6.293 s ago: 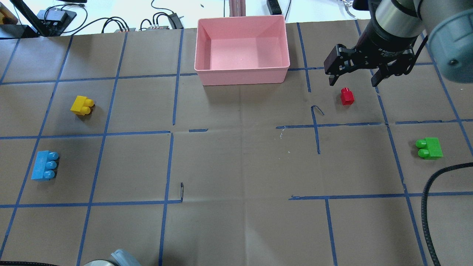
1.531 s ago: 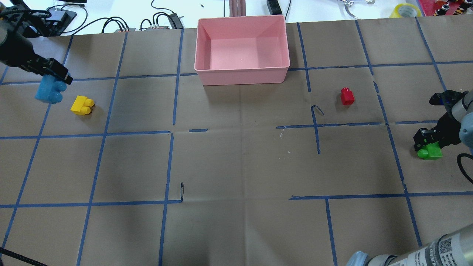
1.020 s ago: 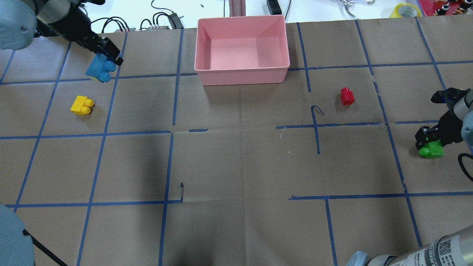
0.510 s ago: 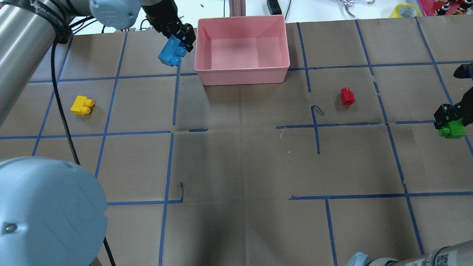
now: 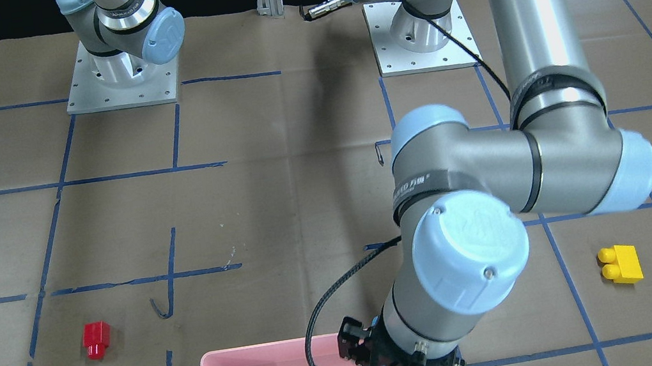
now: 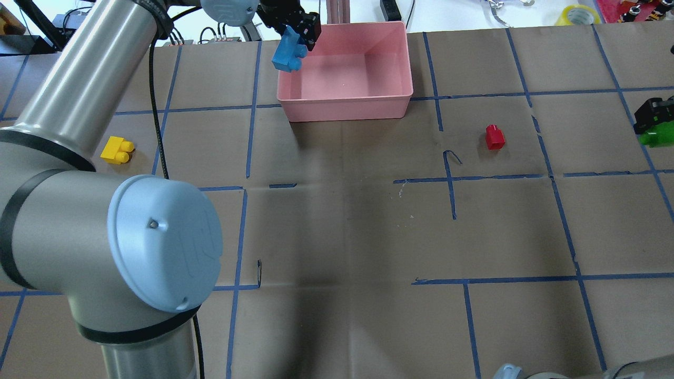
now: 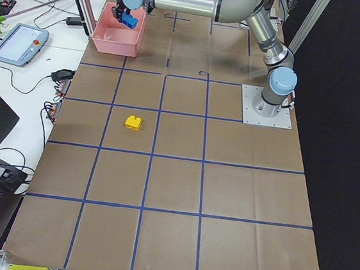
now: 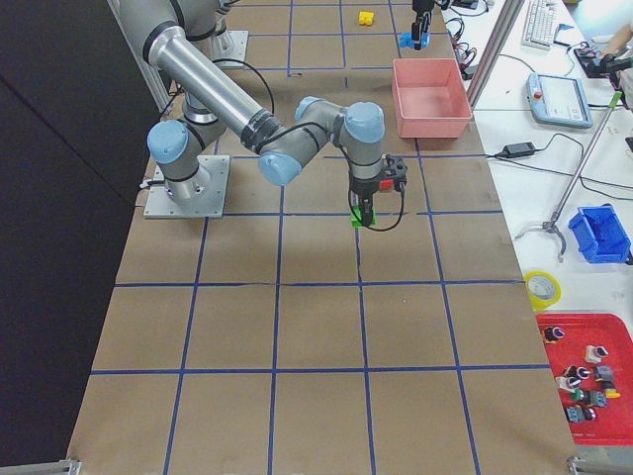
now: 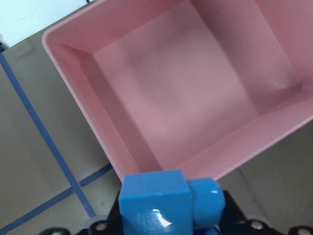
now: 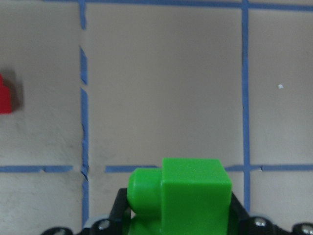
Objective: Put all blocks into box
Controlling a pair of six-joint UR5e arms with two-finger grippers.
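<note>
Light-blue block (image 6: 287,50): hangs clamped in left claw (image 6: 298,35) over box (image 6: 345,111) rim. Green block (image 6: 655,138): hangs clamped in right claw (image 6: 651,124), well apart from box.

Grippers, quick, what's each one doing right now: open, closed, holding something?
Left gripper: closed, holding the light-blue block.
Right gripper: closed, holding the green block.

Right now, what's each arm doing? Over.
Left gripper shut on light-blue block over pink box rim. Right gripper shut on green block. Red block, yellow block on table. Path clear.
</note>
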